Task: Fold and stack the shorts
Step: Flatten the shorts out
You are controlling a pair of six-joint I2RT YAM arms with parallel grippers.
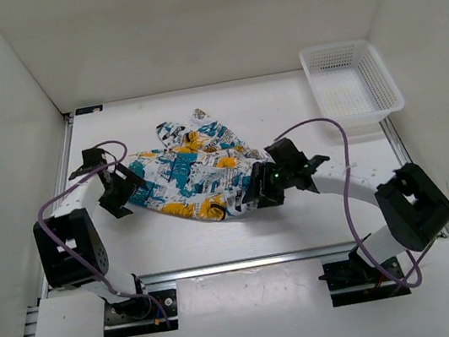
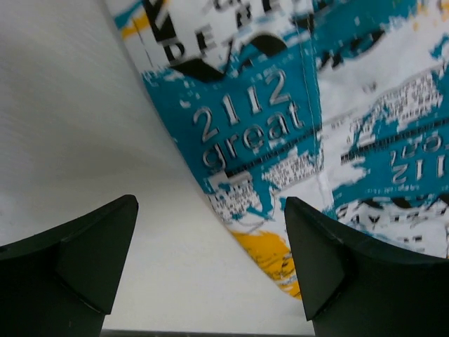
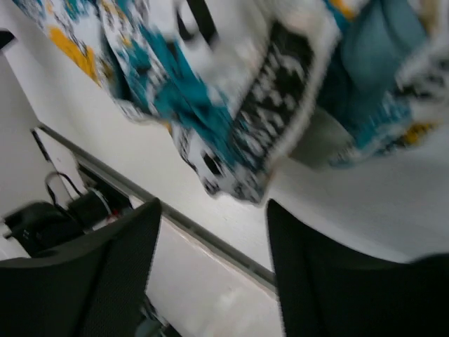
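The shorts (image 1: 192, 178), white with a teal, yellow-orange and black print, lie crumpled in the middle of the table. My left gripper (image 1: 120, 199) is at their left edge, open and empty. In the left wrist view its gripper (image 2: 210, 260) is over bare table, and the shorts' edge (image 2: 295, 119) runs past the right finger (image 2: 330, 260). My right gripper (image 1: 260, 193) is at their right end, open and empty. In the blurred right wrist view its gripper (image 3: 214, 263) sits just short of a bunched corner of the shorts (image 3: 231, 91).
A white plastic mesh basket (image 1: 352, 88) stands at the back right corner. White walls close the table on three sides. A metal rail (image 1: 248, 262) runs along the near edge and also shows in the right wrist view (image 3: 196, 228).
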